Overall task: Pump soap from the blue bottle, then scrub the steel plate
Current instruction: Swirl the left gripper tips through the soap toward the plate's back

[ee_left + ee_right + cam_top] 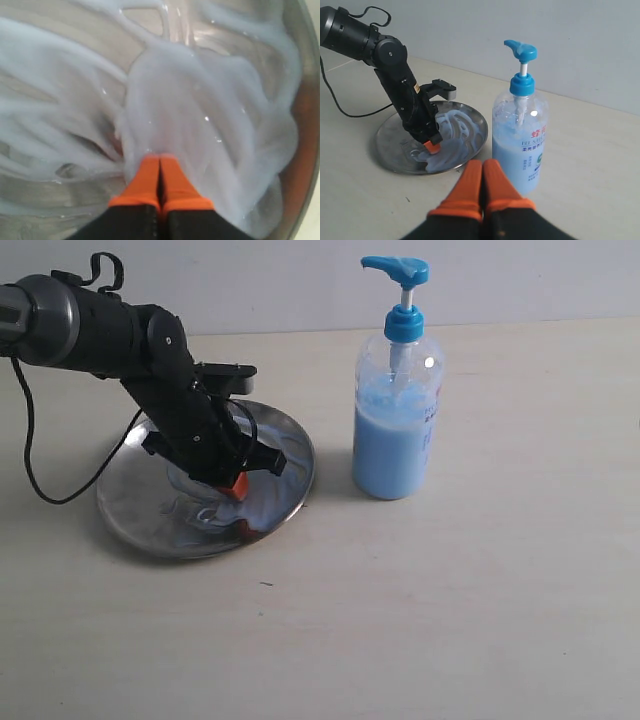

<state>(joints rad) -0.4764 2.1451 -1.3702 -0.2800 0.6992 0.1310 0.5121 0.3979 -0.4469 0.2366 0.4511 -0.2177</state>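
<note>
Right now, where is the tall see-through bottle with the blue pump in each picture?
Exterior view: the tall clear plastic bottle with the blue pump stands right of centre, beside the round shiny steel plate.
Left wrist view: not in it; only the soapy plate and the left pincer.
Right wrist view: near the middle, just beyond the right pincer.
Shared landmark: the steel plate, in all three views.

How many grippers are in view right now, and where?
2. The left gripper is down over the steel plate, shut, with its tips in the soap. The right gripper shows only in its wrist view, shut, near the blue bottle.
</note>
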